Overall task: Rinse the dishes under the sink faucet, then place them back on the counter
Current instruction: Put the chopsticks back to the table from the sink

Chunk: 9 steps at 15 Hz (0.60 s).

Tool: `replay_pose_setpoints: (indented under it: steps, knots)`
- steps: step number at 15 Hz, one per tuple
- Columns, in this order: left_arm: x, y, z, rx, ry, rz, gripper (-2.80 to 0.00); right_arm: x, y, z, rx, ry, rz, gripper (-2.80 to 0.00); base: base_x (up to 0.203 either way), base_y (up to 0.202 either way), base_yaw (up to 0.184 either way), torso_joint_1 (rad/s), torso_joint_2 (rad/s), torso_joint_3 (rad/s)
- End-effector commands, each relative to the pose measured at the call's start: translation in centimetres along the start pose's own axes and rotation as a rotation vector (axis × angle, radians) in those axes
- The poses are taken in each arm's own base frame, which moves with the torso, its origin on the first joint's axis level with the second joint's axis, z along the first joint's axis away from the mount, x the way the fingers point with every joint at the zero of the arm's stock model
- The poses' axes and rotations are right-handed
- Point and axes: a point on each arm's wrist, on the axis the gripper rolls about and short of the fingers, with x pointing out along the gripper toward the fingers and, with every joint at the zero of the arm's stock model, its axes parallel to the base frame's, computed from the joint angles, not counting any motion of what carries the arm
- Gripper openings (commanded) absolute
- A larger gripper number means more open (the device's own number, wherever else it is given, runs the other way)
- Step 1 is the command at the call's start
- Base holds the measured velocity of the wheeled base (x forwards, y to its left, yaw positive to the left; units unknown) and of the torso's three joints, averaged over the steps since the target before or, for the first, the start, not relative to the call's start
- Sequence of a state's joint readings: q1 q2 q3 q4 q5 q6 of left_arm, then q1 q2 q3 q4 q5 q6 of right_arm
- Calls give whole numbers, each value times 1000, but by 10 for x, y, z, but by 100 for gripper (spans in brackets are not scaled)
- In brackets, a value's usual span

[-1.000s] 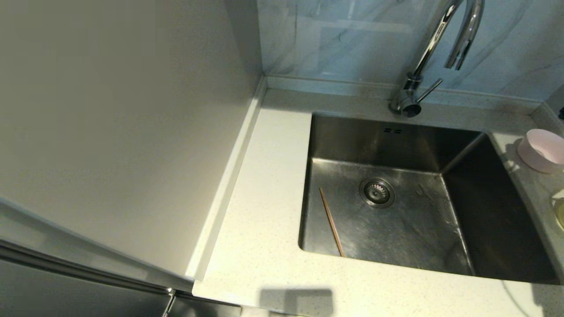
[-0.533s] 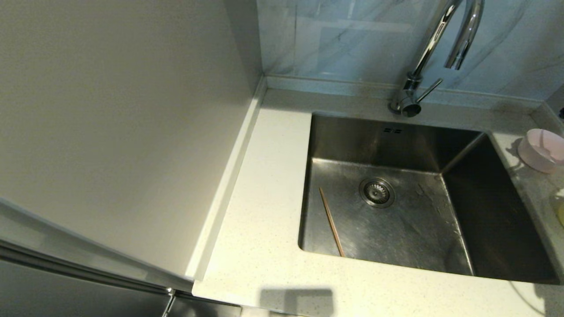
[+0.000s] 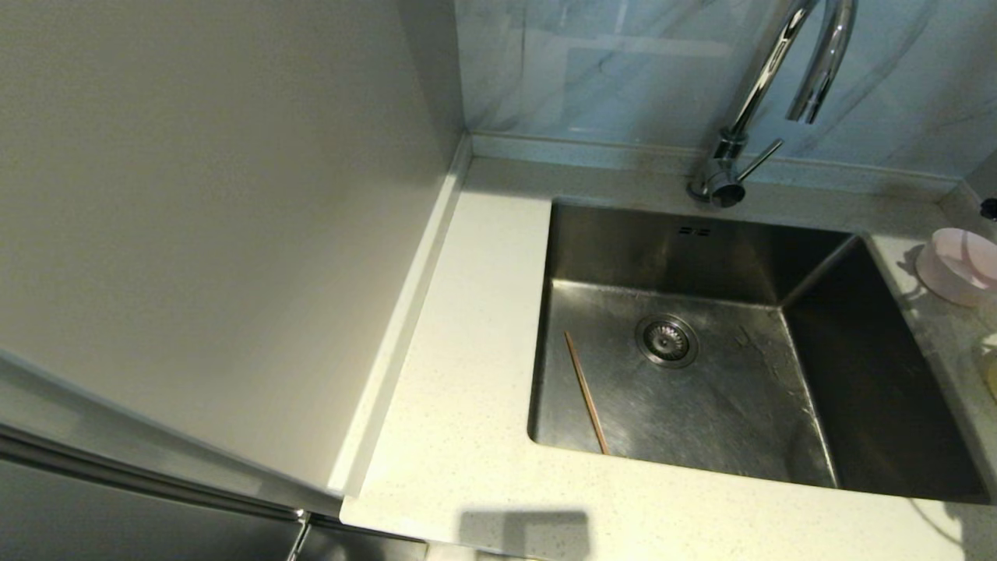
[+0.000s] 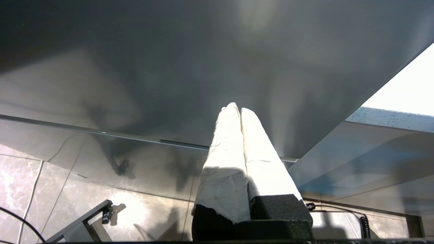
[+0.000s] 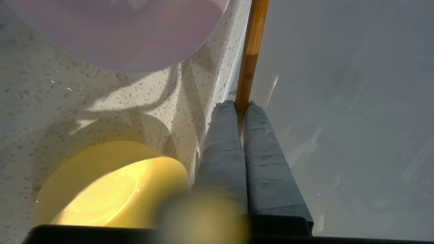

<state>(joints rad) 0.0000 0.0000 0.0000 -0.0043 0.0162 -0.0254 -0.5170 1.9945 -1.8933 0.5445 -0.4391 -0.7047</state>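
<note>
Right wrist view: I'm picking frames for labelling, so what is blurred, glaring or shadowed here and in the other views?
Right wrist view: a soft out-of-focus blob hides the yellow-green bowl's edge; the chopstick in the right gripper is sharp. Left wrist view: sun overexposes the shut left gripper. Head view: glare on the faucet, the sink's right side in deep shadow.

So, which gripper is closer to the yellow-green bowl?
The right gripper, shut on a chopstick, is beside the yellow-green bowl on the counter. The left gripper, shut, is by dark panels; no bowl shows there.
</note>
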Motion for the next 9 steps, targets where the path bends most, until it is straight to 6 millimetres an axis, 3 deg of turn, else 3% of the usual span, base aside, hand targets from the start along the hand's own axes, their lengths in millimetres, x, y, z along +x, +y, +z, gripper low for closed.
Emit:
replay_pose_setpoints:
  steps: [1,9]
  knots:
    - [0,0,0,-1,-3,1,-280,1,2,-1,-9,8,5,-280,0,0,0,0,0,0]
    - [0,0,0,-1,-3,1,-280,-11,18,-6,-23,15,54,-280,0,0,0,0,0,0]
